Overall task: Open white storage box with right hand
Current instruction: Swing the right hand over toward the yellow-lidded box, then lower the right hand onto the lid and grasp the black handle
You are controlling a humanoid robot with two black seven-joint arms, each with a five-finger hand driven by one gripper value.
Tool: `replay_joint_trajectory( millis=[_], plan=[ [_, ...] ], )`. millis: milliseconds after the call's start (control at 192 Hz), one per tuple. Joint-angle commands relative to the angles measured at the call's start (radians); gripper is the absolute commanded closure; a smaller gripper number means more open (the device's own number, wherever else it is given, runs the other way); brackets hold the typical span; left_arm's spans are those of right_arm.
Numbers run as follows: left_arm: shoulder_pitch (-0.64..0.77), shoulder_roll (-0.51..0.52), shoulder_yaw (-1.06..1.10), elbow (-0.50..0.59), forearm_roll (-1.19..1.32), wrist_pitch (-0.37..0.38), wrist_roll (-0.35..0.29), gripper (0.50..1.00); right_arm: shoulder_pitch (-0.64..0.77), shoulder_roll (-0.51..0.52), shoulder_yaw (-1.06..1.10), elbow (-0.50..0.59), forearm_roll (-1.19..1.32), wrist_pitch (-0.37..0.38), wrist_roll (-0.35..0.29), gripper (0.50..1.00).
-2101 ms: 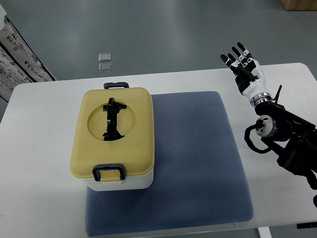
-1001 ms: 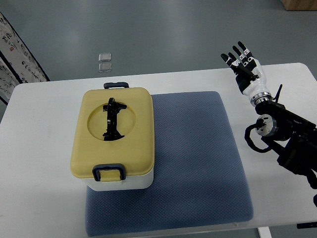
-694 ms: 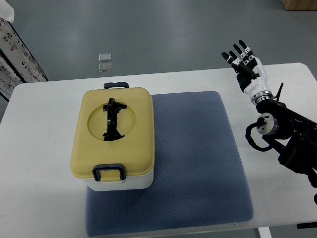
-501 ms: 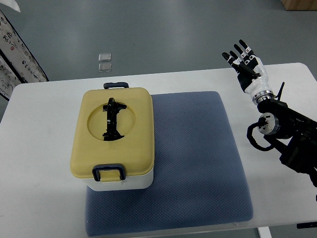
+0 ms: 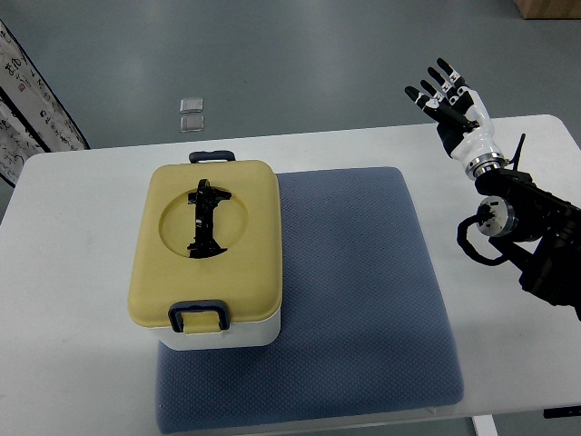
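Note:
The white storage box (image 5: 211, 332) stands on the left part of a blue mat (image 5: 354, 291), closed under a yellow lid (image 5: 207, 241). A black handle (image 5: 205, 218) lies folded in the lid's round recess. Dark latches sit at the near end (image 5: 200, 315) and the far end (image 5: 213, 156). My right hand (image 5: 450, 100) is raised over the table's far right edge, fingers spread, holding nothing. It is well to the right of the box and apart from it. Its black forearm (image 5: 531, 232) comes in from the right edge.
The white table (image 5: 68, 272) carries the mat. Two small clear packets (image 5: 192, 113) lie on the grey floor beyond the table. A banner with print (image 5: 27, 100) stands at the left edge. A brown box corner (image 5: 549, 7) shows at top right.
My right hand has lifted and drifted slightly up and to the right, away from the table. The box and its lid have not moved.

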Motion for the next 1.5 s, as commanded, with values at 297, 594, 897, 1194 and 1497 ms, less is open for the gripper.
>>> replay_joint_trajectory(
  millis=[297, 594, 897, 1194, 1497],
  plan=[
    [0.0, 0.0, 0.001, -0.001, 0.0, 0.0, 0.0, 0.5, 0.162, -0.094, -0.048, 0.018, -0.468, 0.076, 0.006, 0.57],
    [0.0, 0.0, 0.0, -0.001, 0.0, 0.0, 0.0, 0.5, 0.421, -0.162, -0.278, 0.167, -0.795, 0.114, 0.045, 0.572],
    [0.0, 0.0, 0.001, -0.001, 0.0, 0.0, 0.0, 0.5, 0.689, -0.077, -0.533, 0.253, -1.084, 0.116, 0.056, 0.574],
    [0.0, 0.0, 0.0, 0.001, 0.0, 0.0, 0.0, 0.5, 0.869, 0.065, -0.671, 0.303, -1.206, 0.136, 0.056, 0.576],
    [0.0, 0.0, 0.001, 0.001, 0.0, 0.0, 0.0, 0.5, 0.893, 0.131, -0.711, 0.319, -1.323, 0.202, 0.056, 0.587]
  ],
)
